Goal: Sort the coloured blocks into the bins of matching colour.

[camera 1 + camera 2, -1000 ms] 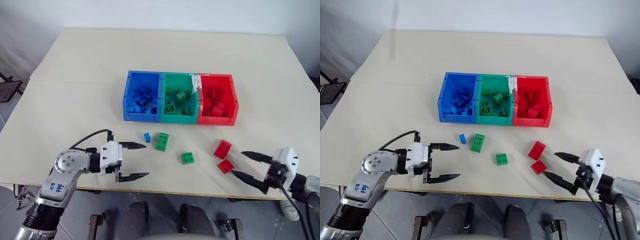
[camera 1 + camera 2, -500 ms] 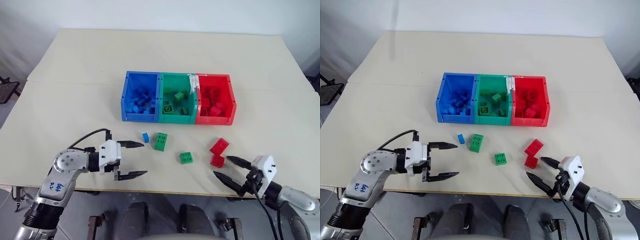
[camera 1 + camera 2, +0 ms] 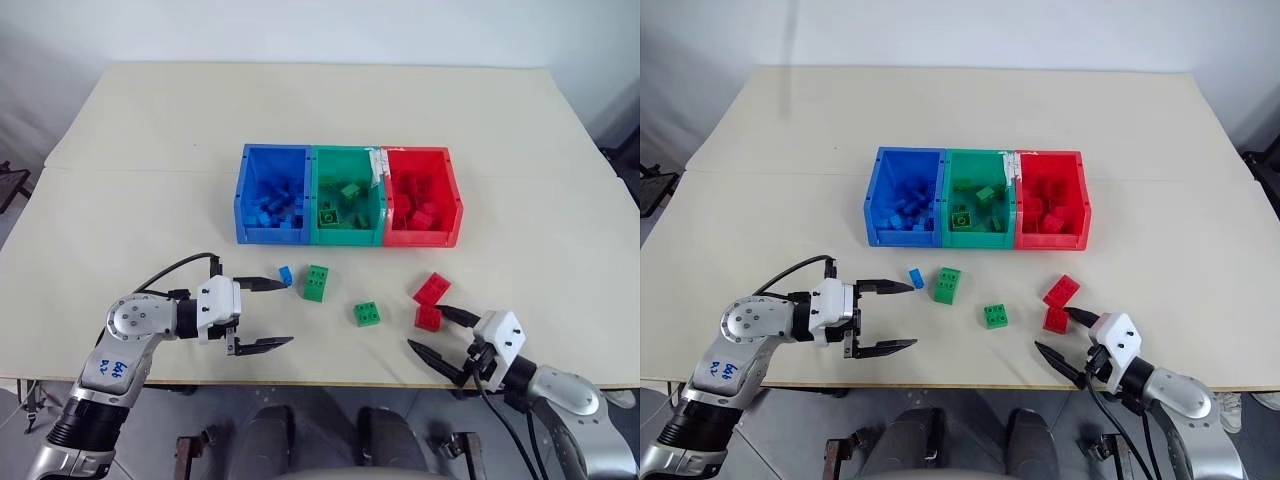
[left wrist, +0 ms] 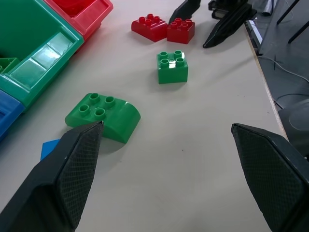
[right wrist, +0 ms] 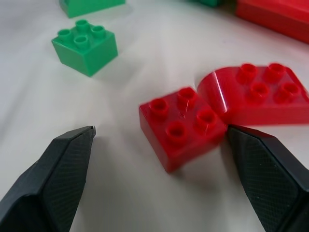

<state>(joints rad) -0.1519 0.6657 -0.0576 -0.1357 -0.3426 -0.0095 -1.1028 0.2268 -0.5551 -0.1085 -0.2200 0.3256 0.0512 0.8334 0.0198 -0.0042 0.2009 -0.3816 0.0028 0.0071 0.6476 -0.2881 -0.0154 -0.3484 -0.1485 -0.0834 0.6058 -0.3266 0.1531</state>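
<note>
Blocks near table front edge

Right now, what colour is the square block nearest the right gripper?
Red. The square block shows best in the right wrist view, ahead of the right gripper.

- You see the blue brick half hidden behind the left gripper's finger
- Your view into the bins leaves the piled bricks too small to count
- The red bin is cut off at the edge
</note>
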